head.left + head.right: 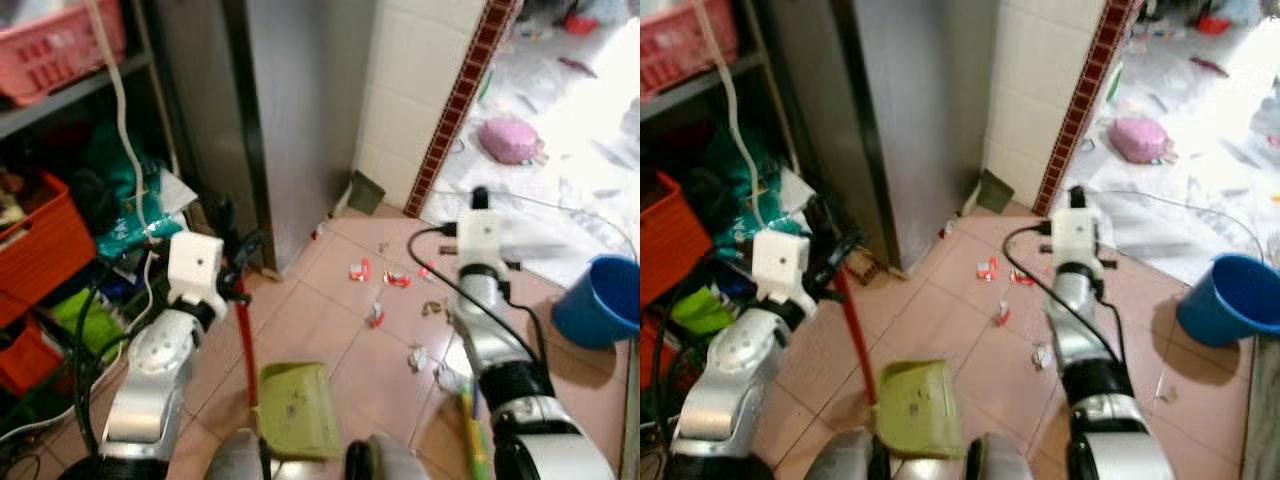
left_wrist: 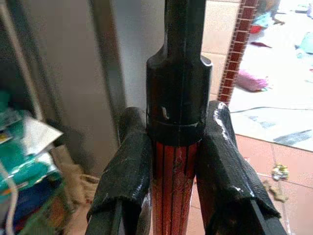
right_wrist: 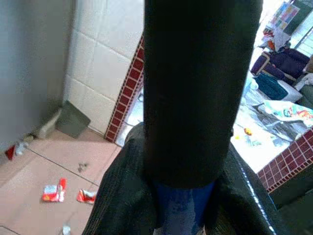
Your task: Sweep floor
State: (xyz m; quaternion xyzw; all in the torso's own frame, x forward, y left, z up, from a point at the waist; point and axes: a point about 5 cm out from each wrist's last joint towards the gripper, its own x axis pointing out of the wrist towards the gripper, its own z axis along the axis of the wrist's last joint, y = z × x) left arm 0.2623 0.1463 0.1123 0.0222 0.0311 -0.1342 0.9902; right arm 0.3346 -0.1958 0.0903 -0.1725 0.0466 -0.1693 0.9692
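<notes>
Both pincers loaded, litter waiting on the tiles ahead.

The left pincer (image 2: pixel 176 181) is clamped on the red dustpan handle (image 1: pixel 245 330), with the green dustpan (image 1: pixel 295 408) on the near floor; the right pincer (image 3: pixel 183 196) grips a dark, blue-banded broom handle (image 3: pixel 195 88). Red-and-white wrappers (image 1: pixel 360 270) and scraps lie on the tiled floor (image 1: pixel 320 320), further out between the arms. Risks, as I judge them: a wide stroke could flick litter under the left-hand shelves (image 1: pixel 60 110), knock the blue bucket (image 1: pixel 600 300) on the right, or snag the cable (image 1: pixel 560 205).

Left hand (image 1: pixel 238 262) clamped on red dustpan handle (image 1: pixel 245 340), green dustpan (image 1: pixel 297 408) below, wrappers (image 1: pixel 380 277) on tiles
</notes>
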